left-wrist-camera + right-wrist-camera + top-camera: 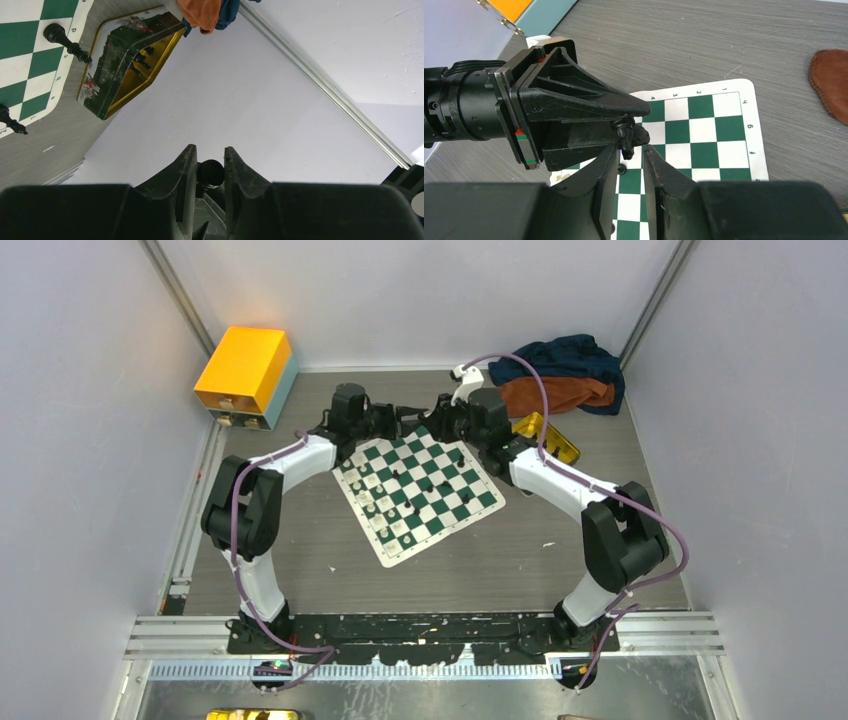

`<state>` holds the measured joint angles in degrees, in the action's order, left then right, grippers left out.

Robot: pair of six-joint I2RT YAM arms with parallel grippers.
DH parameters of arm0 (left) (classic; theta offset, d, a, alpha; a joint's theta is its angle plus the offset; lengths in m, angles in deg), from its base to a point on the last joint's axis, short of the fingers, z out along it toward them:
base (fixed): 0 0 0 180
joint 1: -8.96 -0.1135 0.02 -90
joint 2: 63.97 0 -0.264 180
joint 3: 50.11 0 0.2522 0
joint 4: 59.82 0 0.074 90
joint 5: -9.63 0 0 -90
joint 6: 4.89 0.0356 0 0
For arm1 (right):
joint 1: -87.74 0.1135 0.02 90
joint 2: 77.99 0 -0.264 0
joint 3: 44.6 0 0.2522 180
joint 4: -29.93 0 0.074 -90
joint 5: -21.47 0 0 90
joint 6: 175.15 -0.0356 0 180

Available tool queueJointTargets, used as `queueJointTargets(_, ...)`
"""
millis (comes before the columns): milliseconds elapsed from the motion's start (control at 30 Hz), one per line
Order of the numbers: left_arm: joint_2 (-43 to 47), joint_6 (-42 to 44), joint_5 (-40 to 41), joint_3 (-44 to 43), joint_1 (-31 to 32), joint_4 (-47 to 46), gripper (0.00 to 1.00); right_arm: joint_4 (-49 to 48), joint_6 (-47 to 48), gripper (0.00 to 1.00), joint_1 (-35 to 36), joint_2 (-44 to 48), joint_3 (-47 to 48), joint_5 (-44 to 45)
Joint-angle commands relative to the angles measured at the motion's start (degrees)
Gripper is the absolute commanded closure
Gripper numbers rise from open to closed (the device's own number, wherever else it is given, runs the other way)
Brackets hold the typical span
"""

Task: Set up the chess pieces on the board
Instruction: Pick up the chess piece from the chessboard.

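The board lies tilted on the grey table, with cream and black chess pieces standing mostly on its left half. Both grippers meet above its far corner. My left gripper is shut on a black chess piece, whose round base shows between the fingers. In the right wrist view that piece points towards my right gripper. The right jaws stand apart on either side of its end, with gaps showing. Two black pieces stand near the board's edge.
A gold tin lies just right of the board's far corner, and a blue and orange cloth is heaped behind it. An orange and teal box stands at the back left. White walls enclose the table.
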<state>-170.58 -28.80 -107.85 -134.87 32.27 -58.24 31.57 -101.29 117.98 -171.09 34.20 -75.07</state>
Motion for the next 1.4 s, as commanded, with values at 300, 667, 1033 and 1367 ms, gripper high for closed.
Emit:
queueJointTargets(300,-0.6,-1.1,-1.1,-2.1,0.8,-3.2,1.0,-3.5,-0.9,0.72,-0.7,-0.1,2.5,-1.8)
queueJointTargets(667,-1.1,-1.3,-0.8,-2.6,0.9,-3.5,1.0,-2.6,-1.1,0.81,-1.7,-0.6,3.4,-3.4)
queueJointTargets(1033,-1.7,-1.6,-0.8,-2.8,0.9,-4.9,1.0,-1.8,-1.7,0.91,-2.1,-1.2,4.5,-4.8)
queueJointTargets(1367,-2.7,2.1,-0.4,-4.8,0.6,-3.7,0.76,1.7,-1.0,0.99,-2.4,-0.8,6.9,-5.8)
